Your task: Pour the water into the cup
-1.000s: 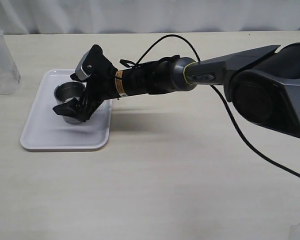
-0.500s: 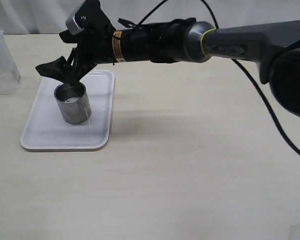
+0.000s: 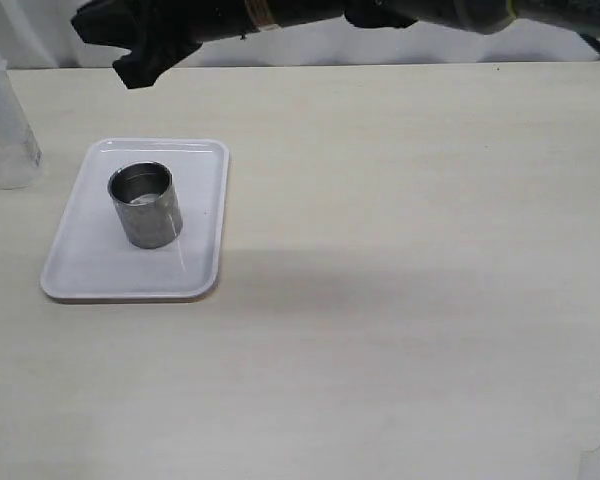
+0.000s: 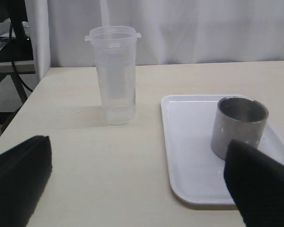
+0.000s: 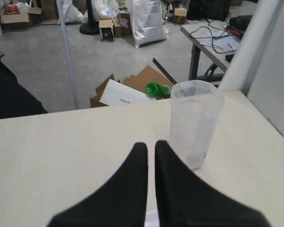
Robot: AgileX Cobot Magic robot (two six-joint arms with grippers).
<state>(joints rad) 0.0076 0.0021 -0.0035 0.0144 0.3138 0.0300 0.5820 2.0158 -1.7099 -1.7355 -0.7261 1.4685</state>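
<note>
The cup (image 3: 145, 206), a short steel tumbler, stands upright on a white tray (image 3: 90, 270). A faint shine inside it may be water; I cannot tell for sure. My right gripper (image 3: 130, 60) hangs high above the table, beyond the tray's far edge, and holds nothing. In the right wrist view its fingers (image 5: 151, 144) are almost together with nothing between them. My left gripper (image 4: 137, 151) is open and empty, its fingers (image 4: 19, 179) wide apart well above the table, with the cup (image 4: 239, 124) just ahead of one finger.
A tall translucent plastic container (image 3: 0, 120) stands on the table left of the tray; it also shows in the left wrist view (image 4: 114, 75) and the right wrist view (image 5: 194, 120). Past the table edge lie floor clutter and cardboard boxes (image 5: 128, 90).
My right gripper was down at the cup on the tray a second ago. It let go, rose and moved away to the top of the view. The cup stays on the tray.
</note>
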